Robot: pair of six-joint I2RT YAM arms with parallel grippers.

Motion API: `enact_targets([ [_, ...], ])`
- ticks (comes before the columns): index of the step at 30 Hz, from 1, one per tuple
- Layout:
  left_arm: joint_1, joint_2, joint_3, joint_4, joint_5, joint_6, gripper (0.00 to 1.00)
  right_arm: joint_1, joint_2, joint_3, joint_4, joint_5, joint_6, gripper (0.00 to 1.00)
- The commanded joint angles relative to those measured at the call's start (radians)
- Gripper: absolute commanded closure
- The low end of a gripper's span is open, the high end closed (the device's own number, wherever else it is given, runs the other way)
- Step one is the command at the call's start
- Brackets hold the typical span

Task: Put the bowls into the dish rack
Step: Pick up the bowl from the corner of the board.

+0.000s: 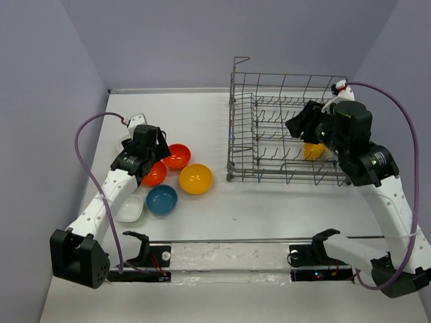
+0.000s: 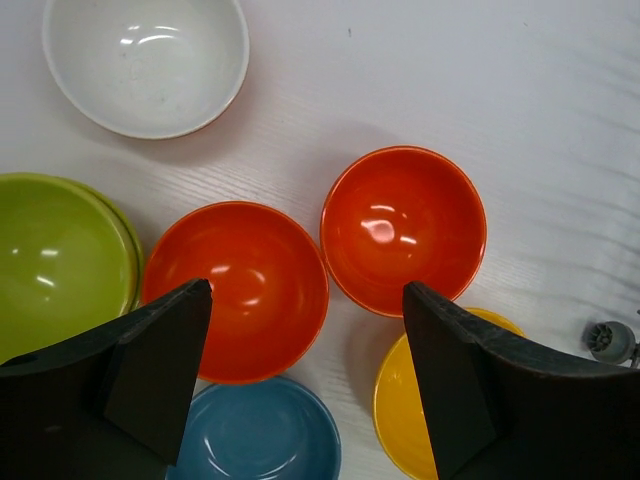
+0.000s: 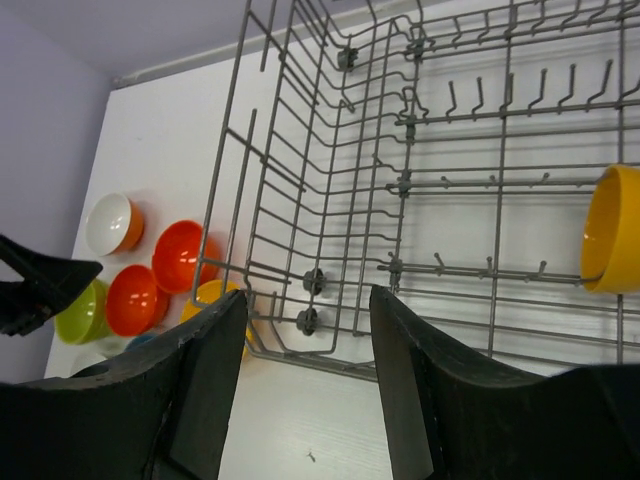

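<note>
White tabletop under lilac walls carries everything. Above it the left gripper hangs wide open and empty over the loose bowls. Its fingers flank a red bowl below. A second red bowl sits just beside that one, with a blue bowl and a yellow bowl toward the arms' bases. A green bowl and a round white bowl lie farther out, and a squarish white bowl lies beside the blue one. Over the rack the right gripper hovers, jaws apart with nothing between them. One orange-yellow bowl stands on edge among the tines in the rack's near right part.
</note>
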Motion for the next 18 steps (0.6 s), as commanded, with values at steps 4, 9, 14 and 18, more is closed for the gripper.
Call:
enact_targets([
  [4, 0.053, -0.022, 0.049, -0.121, -0.133, -0.074, 0.14, 0.007, -0.076, -0.108, 0.132, -0.138, 0.007, 0.41],
  [9, 0.071, -0.022, 0.027, -0.141, -0.161, -0.083, 0.14, 0.007, -0.084, -0.142, 0.155, -0.181, 0.002, 0.4],
  [14, 0.169, -0.019, -0.013, -0.109, -0.119, -0.082, 0.15, 0.007, -0.081, -0.183, 0.184, -0.228, 0.007, 0.4],
  [18, 0.241, -0.007, -0.033, -0.078, -0.092, -0.074, 0.17, 0.007, -0.082, -0.202, 0.193, -0.251, 0.007, 0.4],
])
